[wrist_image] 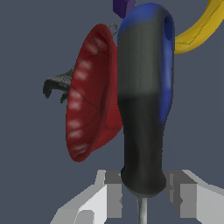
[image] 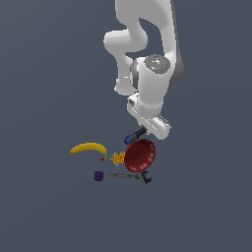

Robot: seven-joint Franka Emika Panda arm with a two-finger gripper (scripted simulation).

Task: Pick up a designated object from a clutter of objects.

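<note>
The screwdriver has a chunky blue and black handle, which fills the middle of the wrist view. My gripper is shut on the handle's black end, where the thin shaft begins, with one grey finger on each side. In the exterior view the handle sticks out of the gripper toward the exterior view's left, just above the clutter. I cannot tell whether the screwdriver touches the ground.
A dark red scalloped bowl stands tilted on its edge right beside the screwdriver. In front of the bowl in the exterior view lies a dark grey wrench. A yellow banana, an orange speckled lump and a purple cube lie toward the exterior view's left.
</note>
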